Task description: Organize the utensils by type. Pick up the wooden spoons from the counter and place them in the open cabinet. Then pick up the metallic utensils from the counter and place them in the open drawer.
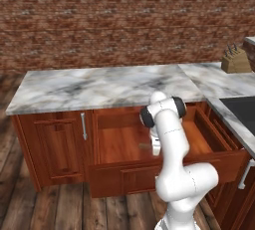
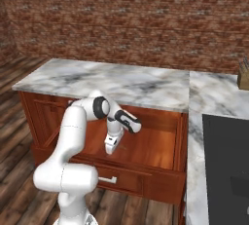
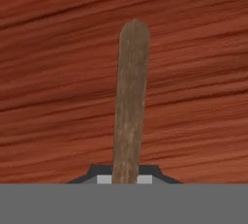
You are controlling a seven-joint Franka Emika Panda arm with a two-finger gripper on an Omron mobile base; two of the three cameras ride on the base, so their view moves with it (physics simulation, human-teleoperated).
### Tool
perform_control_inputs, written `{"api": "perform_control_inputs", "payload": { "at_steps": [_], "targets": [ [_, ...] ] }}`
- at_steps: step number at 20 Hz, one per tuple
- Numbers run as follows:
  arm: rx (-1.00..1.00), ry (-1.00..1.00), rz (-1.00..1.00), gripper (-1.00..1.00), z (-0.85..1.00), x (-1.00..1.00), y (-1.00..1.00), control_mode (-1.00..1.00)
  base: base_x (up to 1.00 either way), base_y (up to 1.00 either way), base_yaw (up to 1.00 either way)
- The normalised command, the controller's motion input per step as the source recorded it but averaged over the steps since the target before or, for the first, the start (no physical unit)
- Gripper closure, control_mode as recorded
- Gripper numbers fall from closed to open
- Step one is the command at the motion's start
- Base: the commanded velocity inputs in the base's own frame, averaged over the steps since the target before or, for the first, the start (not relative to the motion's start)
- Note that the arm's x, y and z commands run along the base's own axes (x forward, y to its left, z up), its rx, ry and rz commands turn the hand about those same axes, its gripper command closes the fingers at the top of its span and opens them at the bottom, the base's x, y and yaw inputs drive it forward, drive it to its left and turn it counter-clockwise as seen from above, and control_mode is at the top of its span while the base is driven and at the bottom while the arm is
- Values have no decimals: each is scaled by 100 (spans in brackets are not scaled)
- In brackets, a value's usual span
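My gripper (image 1: 155, 149) (image 2: 110, 150) (image 3: 125, 179) reaches down inside the open drawer (image 1: 149, 176) (image 2: 141, 182), just above its plain wood floor. It is shut on the brown, wood-grained handle of a wooden spoon (image 3: 131, 102). The handle sticks out straight past the fingertips, and the spoon's bowl is hidden. A small dark bit of the spoon (image 1: 144, 146) shows beside the hand in the left base view. The marble counter (image 1: 99, 87) (image 2: 121, 80) runs above the drawer. The metallic utensils and the open cabinet are out of view.
A knife block (image 1: 235, 59) (image 2: 243, 80) stands at the counter's far right, beside a dark cooktop (image 1: 241, 107) (image 2: 226, 160). Left of the drawer is a shut cabinet door with a silver bar handle (image 1: 83, 126). A brick wall (image 1: 124, 20) backs the counter.
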Motion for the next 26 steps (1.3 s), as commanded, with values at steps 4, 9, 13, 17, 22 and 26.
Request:
{"api": "perform_control_inputs", "payload": {
  "at_steps": [4, 9, 13, 17, 22, 26],
  "targets": [
    [0, 0, 15, 100, -1, -96, -40, -100, 0, 0, 0],
    [0, -3, 13, -100, 0, -51, -25, -100, 0, 0, 0],
    [0, -10, 12, -100, 0, -11, -11, -100, 0, 0, 0],
    [3, -17, 15, -100, 45, -31, -12, -100, 0, 0, 0],
    [4, -12, 21, -100, 98, -28, -12, -100, 0, 0, 0],
    [0, -12, 21, -100, 100, -51, 0, -100, 0, 0, 0]
  ]
}}
